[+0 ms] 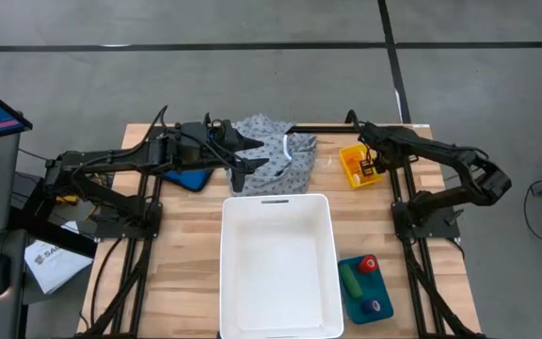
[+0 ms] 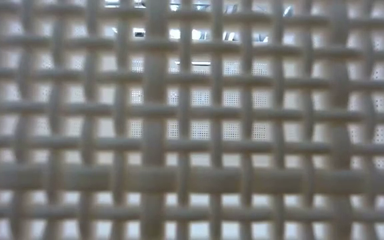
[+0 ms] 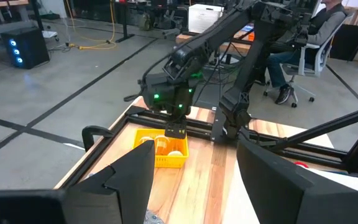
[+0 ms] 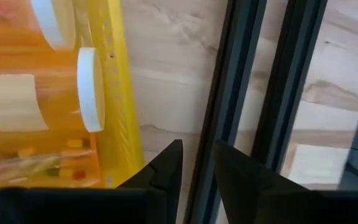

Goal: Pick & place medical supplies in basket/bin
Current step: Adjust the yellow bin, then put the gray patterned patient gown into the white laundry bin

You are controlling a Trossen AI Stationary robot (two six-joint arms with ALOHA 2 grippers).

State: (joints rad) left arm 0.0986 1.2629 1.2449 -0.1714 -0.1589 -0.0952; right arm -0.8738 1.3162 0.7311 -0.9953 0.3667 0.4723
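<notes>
The grey-white dotted garment (image 1: pixel 280 155) lies on the table beyond the white basket (image 1: pixel 276 212). My left gripper (image 1: pixel 247 162) hovers over it, open, its fingers (image 3: pixel 129 177) wide apart with nothing between them. A yellow tray (image 1: pixel 351 162) holds orange pill bottles (image 4: pixel 36 118) with white caps. My right gripper (image 4: pixel 197 152) points steeply down just outside that tray's wall (image 4: pixel 120 93). Only a narrow gap shows between its fingertips, and nothing is in it. Red, green and purple cylinders lie in a blue tray (image 1: pixel 365 287). My right gripper has one finger (image 4: pixel 163 168) right beside the outer wall of the yellow tray (image 4: pixel 126 149), coming from above. Whether it touches the wall, I cannot tell. No bottle is between the fingers.
A black rail (image 4: pixel 247 93) runs along the table's far edge beside the yellow tray. A blue object (image 1: pixel 191 179) lies under my left arm. The low view is filled by the basket's woven wall (image 2: pixel 192 120). A person sits in the room beyond (image 3: pixel 303 43).
</notes>
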